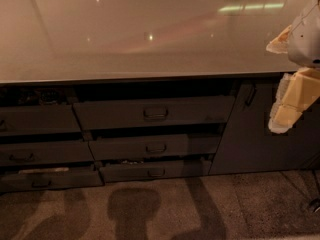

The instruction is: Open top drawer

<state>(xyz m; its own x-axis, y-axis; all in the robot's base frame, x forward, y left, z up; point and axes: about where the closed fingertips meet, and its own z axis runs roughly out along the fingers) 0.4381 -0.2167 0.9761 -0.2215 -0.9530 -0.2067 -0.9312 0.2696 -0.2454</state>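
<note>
The gripper hangs at the right edge of the view, partly in front of the cabinet door and partly over the counter. We see it only as pale yellow and white blocks, partly cut off by the frame. We cannot tell how far open it is, and we see nothing in its hold. Above it a grey part of the arm overlaps the counter and also runs out of view.

The door beside it is dark, with a vertical handle near its upper left corner. Left of the door is the top drawer, the widest front, directly under the counter and well apart from the gripper. Its small loop handle sits in the middle. A dark gap lies above the front, and the inside is too dark for us to make out, so we cannot say how far out it stands.

Two narrower drawers lie below it, the lower one nearly at the carpet. Another stack of drawers on the left is cut off by the frame, and something pale shows along the top of its lowest front. Shadows fall across the carpet. A small round object in the bottom right corner is cut off and unclear.
</note>
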